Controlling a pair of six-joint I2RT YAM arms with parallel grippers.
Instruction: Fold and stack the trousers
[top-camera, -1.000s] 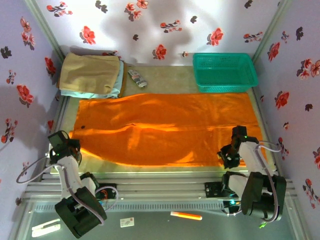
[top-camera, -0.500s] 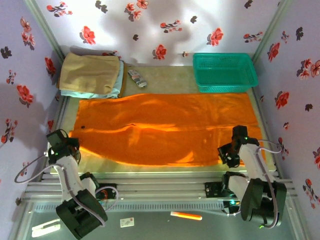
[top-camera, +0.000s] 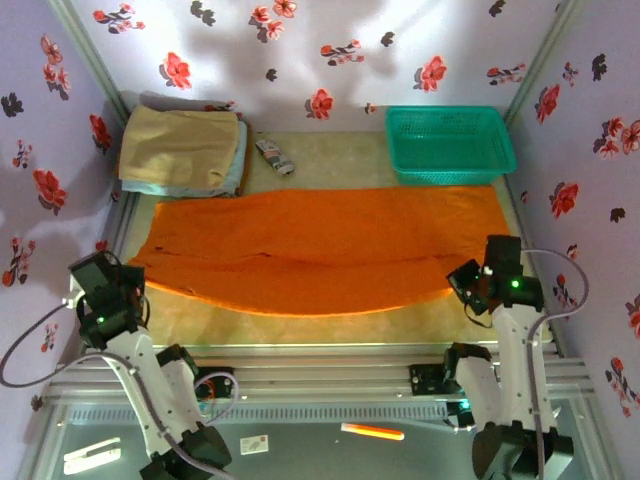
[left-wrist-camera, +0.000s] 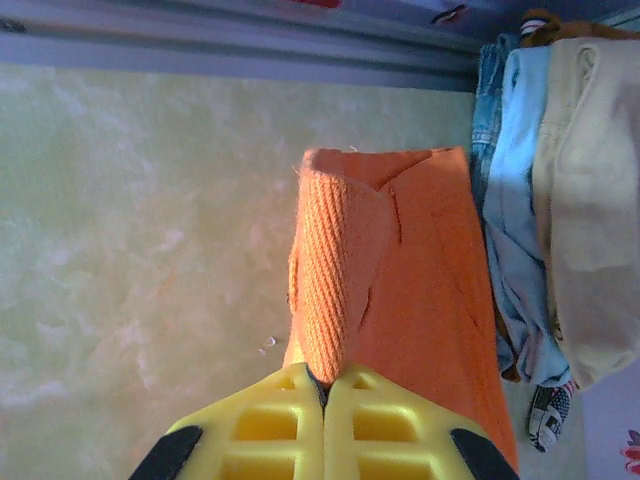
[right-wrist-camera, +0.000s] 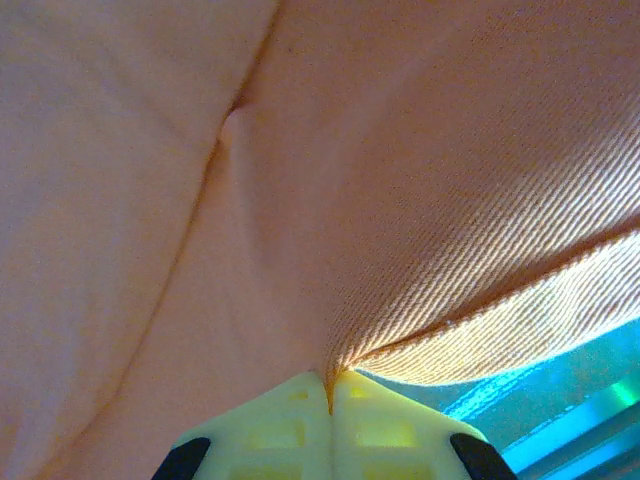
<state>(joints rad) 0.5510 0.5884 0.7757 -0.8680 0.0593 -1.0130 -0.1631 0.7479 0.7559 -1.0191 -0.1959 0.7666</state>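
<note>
Raised since a second ago: both near corners of the bright orange soft cloth trousers (top-camera: 320, 250), now off the pale mottled table (top-camera: 300, 330), near edge sagging between the arms, far edge lying flat. Left gripper (left-wrist-camera: 322, 385): yellow fingers pinched tight on the left corner; right gripper (right-wrist-camera: 330, 385): likewise clamped on the right corner. Best handling, by judgement: carry both corners level and together to the far edge, cloth taut, stopping short of the tan folded garment (top-camera: 180, 145) and green mesh plastic basket (top-camera: 450, 178).
</note>
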